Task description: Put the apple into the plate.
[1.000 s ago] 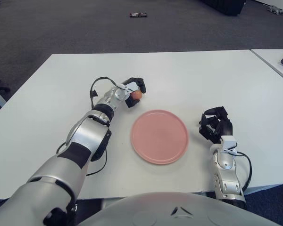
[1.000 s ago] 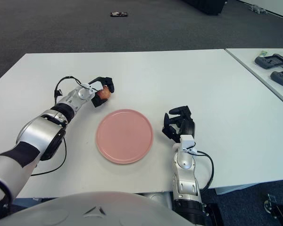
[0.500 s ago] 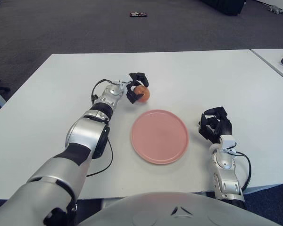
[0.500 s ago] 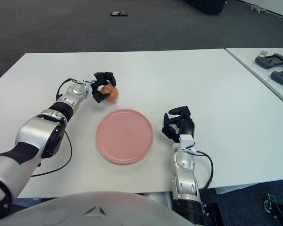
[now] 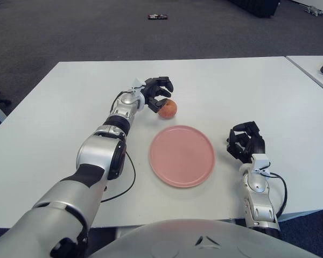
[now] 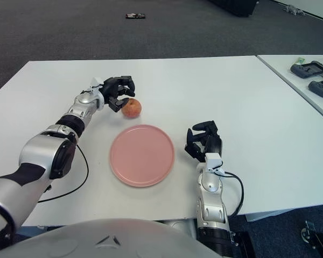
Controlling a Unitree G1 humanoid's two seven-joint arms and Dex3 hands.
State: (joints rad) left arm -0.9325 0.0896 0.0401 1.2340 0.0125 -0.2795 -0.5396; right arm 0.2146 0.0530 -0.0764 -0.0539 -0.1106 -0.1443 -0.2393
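A red-orange apple (image 5: 167,109) lies on the white table (image 5: 54,118), just beyond the far-left rim of the pink plate (image 5: 182,156) and outside it. My left hand (image 5: 158,92) hovers up and to the left of the apple. Its fingers are loosely bent and do not close round the fruit; one fingertip (image 6: 114,105) is close to the apple's left side. My right hand (image 5: 246,141) shows to the right of the plate with its fingers curled and nothing in them.
A second table (image 6: 296,86) stands at the right with black devices (image 6: 311,69) on it. A small dark object (image 5: 158,16) lies on the carpet beyond the table's far edge.
The left hand carried the apple right toward the plate, then let go. The apple now lies on the table and the hand has drawn back up and away. The right hand has not moved.
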